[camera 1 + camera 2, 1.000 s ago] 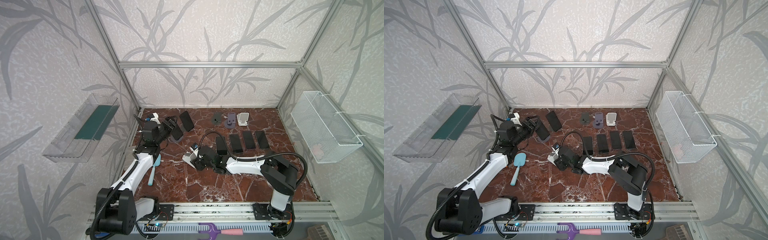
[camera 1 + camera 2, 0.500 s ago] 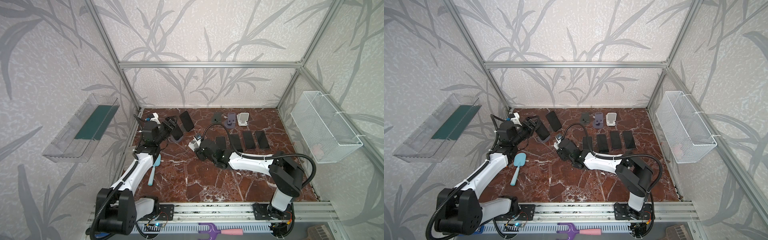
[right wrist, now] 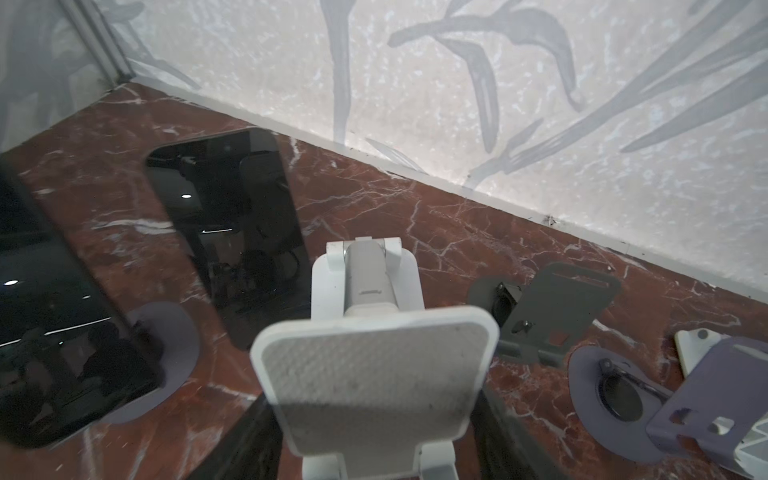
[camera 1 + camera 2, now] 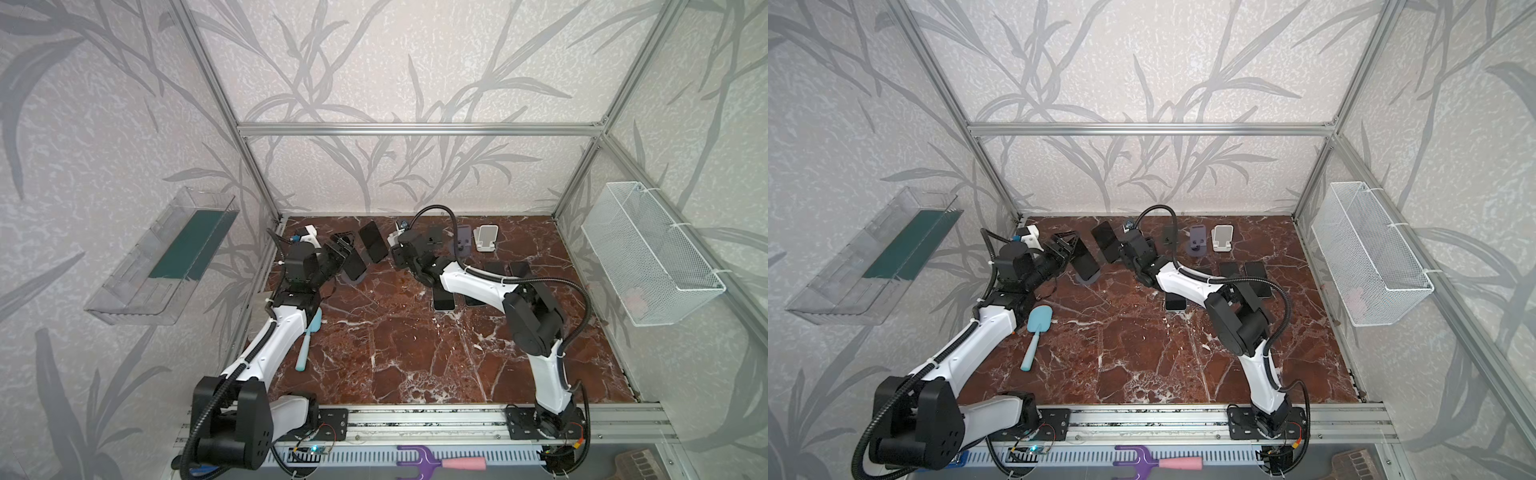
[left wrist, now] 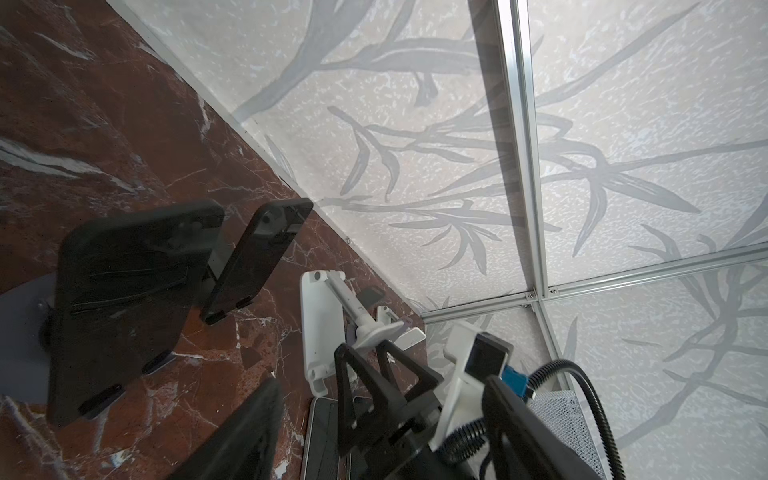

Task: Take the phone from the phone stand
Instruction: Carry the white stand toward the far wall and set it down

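Phone (image 4: 1086,262) stands propped, leaning back, in grey stand (image 3: 166,340) at back left of tabletop (image 4: 395,353); not yet removed. Left gripper (image 4: 1068,245) is just beside the phone's upper edge. Contact is unclear, and I cannot tell whether its jaws are open or closed. Second phone (image 4: 1105,247) is also propped upright, just behind the first and apart from it. Right gripper (image 5: 363,357) is clamped on white stand (image 3: 374,374), near the second phone. Dark stand (image 3: 552,316) and purple stand (image 3: 706,399) sit further along the back wall. Flat phone (image 4: 444,300) lies under the right arm. Teal spatula (image 4: 1038,328) lies beside the left arm.
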